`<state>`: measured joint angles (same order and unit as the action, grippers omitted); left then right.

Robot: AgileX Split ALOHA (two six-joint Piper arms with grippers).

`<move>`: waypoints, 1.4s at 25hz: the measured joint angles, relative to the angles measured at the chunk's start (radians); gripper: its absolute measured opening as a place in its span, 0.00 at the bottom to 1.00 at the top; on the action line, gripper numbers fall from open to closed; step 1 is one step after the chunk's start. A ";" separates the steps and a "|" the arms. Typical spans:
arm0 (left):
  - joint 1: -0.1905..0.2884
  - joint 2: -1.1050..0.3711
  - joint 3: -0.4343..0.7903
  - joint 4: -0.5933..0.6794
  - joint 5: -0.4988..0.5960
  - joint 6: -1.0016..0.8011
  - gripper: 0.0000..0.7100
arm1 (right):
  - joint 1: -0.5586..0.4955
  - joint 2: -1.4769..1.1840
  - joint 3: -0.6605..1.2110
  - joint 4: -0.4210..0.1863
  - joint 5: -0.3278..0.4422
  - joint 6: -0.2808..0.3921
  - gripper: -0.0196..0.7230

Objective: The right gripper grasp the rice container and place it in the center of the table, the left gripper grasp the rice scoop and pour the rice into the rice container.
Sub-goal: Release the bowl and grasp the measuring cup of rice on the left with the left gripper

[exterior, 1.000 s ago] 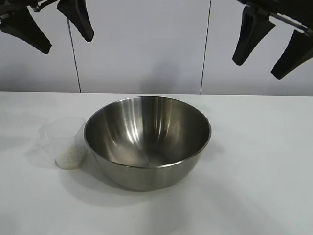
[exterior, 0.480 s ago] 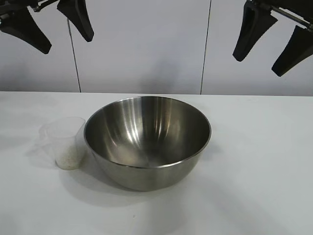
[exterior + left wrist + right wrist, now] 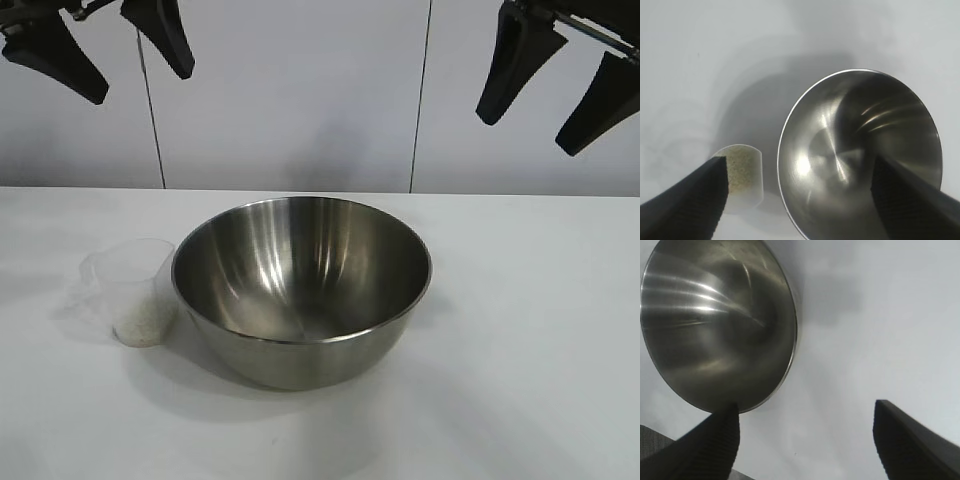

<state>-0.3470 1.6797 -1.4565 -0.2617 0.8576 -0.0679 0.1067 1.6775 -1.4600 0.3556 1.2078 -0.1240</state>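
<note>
- The rice container point(image 3: 302, 290) stands upright near the middle of the desk point(image 3: 530, 340), open side up, its steel inside shiny and bare of grains.
- The rice scoop point(image 3: 130, 292) stands upright at the container's 9 o'clock in the exterior view, its side just beside the bowl's wall; whether the two touch cannot be told.
- The rice point(image 3: 138, 322) lies as a white layer in the lower part of the scoop; the left wrist view shows it as a speckled heap inside the cup point(image 3: 742, 172).
- The left pincer point(image 3: 112, 45) hangs high at about 11 o'clock from the bowl, well above the desk, its two black fingers point(image 3: 62, 58) spread wide with nothing between them.
- In the left wrist view that pincer point(image 3: 800, 200) looks down on both the scoop and the container point(image 3: 860, 155), one finger overlapping the scoop's edge in the picture, yet it is well clear of both.
- The right pincer point(image 3: 555, 85) hangs high at about 2 o'clock from the bowl, fingers point(image 3: 512, 70) likewise spread apart and holding nothing.
- In the right wrist view the pincer point(image 3: 805, 440) hangs over bare desk beside the container point(image 3: 715, 325), apart from its rim.
</note>
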 joint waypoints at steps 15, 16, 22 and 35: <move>0.000 0.000 0.000 0.022 -0.044 0.000 0.80 | 0.000 0.000 0.000 0.000 -0.011 0.000 0.72; 0.000 0.000 0.000 0.022 -0.044 -0.001 0.80 | 0.000 0.000 0.000 0.000 -0.013 0.000 0.72; 0.000 0.000 0.000 0.028 -0.046 0.005 0.80 | 0.000 0.000 0.000 0.000 -0.025 0.000 0.72; 0.042 -0.052 0.287 0.150 -0.237 0.036 0.80 | 0.000 0.000 0.000 -0.005 -0.056 0.000 0.72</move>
<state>-0.3049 1.6272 -1.1696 -0.1119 0.6210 -0.0319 0.1067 1.6775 -1.4600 0.3503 1.1516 -0.1240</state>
